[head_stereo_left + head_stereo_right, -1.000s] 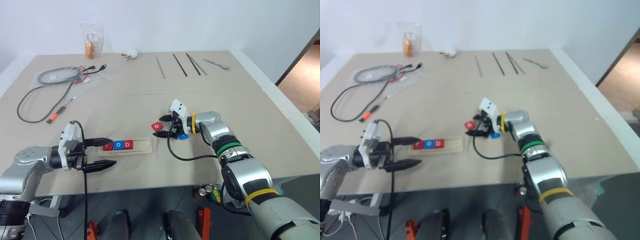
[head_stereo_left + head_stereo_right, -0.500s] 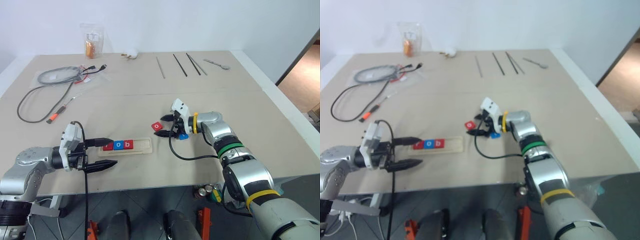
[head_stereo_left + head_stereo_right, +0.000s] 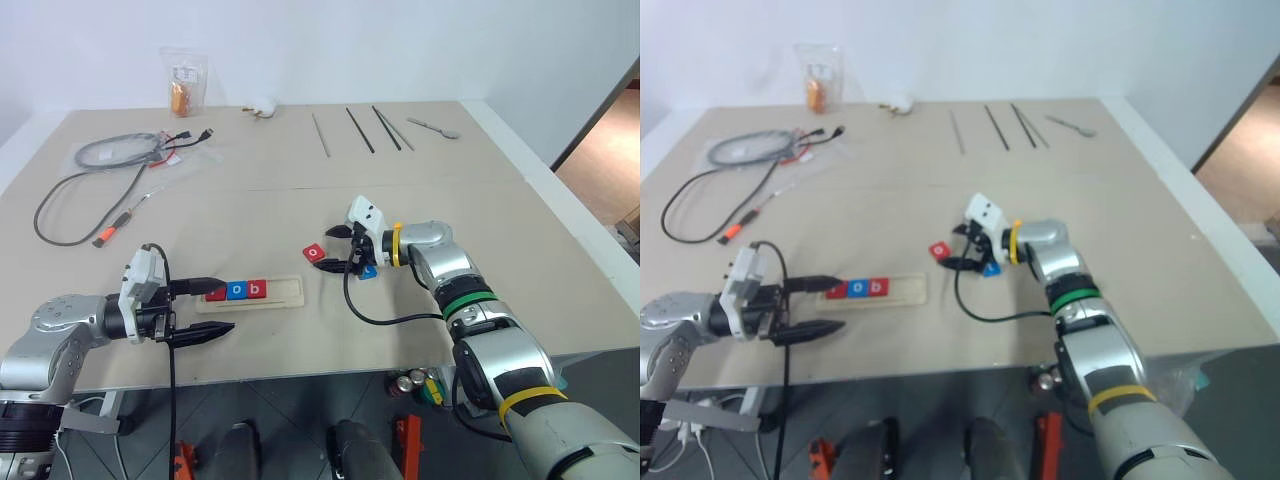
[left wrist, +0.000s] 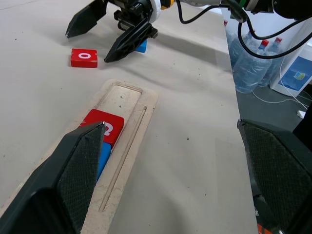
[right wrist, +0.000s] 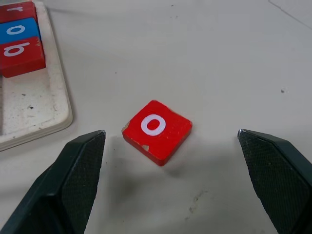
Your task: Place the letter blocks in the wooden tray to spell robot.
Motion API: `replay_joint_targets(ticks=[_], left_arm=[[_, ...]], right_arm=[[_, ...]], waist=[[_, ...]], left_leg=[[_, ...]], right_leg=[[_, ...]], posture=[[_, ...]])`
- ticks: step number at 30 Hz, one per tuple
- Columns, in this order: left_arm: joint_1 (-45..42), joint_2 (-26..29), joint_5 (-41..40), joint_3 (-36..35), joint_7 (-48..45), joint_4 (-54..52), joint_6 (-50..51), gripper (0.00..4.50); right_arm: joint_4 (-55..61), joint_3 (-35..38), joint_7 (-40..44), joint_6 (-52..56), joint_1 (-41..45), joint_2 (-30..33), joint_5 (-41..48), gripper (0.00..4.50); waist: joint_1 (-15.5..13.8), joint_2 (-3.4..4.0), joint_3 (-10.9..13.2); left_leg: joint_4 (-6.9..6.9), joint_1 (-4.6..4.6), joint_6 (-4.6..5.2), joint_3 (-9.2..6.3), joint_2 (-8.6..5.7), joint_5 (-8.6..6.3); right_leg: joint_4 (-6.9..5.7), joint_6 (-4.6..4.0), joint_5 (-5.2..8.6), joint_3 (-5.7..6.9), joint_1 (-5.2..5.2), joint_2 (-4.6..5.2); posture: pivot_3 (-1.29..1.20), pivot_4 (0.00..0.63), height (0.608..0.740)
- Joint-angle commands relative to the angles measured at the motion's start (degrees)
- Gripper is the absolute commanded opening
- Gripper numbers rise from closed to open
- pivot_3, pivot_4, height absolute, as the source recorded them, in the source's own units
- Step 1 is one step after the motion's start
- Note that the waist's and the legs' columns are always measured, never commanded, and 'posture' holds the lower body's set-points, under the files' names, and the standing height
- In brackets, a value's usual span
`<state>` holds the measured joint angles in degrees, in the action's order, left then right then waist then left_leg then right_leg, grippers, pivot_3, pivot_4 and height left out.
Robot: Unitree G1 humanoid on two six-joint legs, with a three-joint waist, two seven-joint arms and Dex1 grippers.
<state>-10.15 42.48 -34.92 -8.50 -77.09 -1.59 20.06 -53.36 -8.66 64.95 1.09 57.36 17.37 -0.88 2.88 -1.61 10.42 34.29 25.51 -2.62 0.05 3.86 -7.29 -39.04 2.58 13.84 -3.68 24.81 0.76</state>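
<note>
Wooden tray (image 3: 289, 293) is loaded with r, o, b. Red o block (image 5: 157, 130) lies right of tray, framed by wide-open right gripper (image 3: 337, 249); blue block (image 3: 369, 271) remains unplaced. Left gripper (image 3: 205, 306) is open, empty.

I see a matt beige table (image 3: 300, 190), lightly speckled. Wooden tray (image 5: 34, 105) looks pale, smooth, unvarnished. Red o block (image 5: 157, 131) painted, slight sheen, chipped edge. My gripper fingers (image 5: 78, 175) show black textured plastic. Upper left of the head view: clear glossy plastic bag (image 3: 183, 80).
</note>
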Motion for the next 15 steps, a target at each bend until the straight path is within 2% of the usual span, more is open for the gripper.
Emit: replay_joint_targets(ticks=[1,15], left_arm=[[-0.8,0.0,-0.3,-0.3,-0.4,-0.2,-0.7,4.50],[0.2,-0.4,-0.5,-0.7,0.4,-1.0,-0.4,4.50]], right_arm=[[3.4,0.0,1.0,1.5,0.7,0.1,0.8,4.24],[2.4,-2.1,-1.9,-1.1,0.7,-1.8,-1.4,4.24]], waist=[[0.0,0.00,0.0],[0.0,0.00,0.0]], left_leg=[[0.00,0.00,0.00,0.00,0.00,0.00],[0.00,0.00,0.00,0.00,0.00,0.00]], right_leg=[[0.00,0.00,0.00,0.00,0.00,0.00],[0.00,0.00,0.00,-0.01,0.00,0.00]], posture=[[0.00,0.150,0.740],[0.00,0.150,0.740]])
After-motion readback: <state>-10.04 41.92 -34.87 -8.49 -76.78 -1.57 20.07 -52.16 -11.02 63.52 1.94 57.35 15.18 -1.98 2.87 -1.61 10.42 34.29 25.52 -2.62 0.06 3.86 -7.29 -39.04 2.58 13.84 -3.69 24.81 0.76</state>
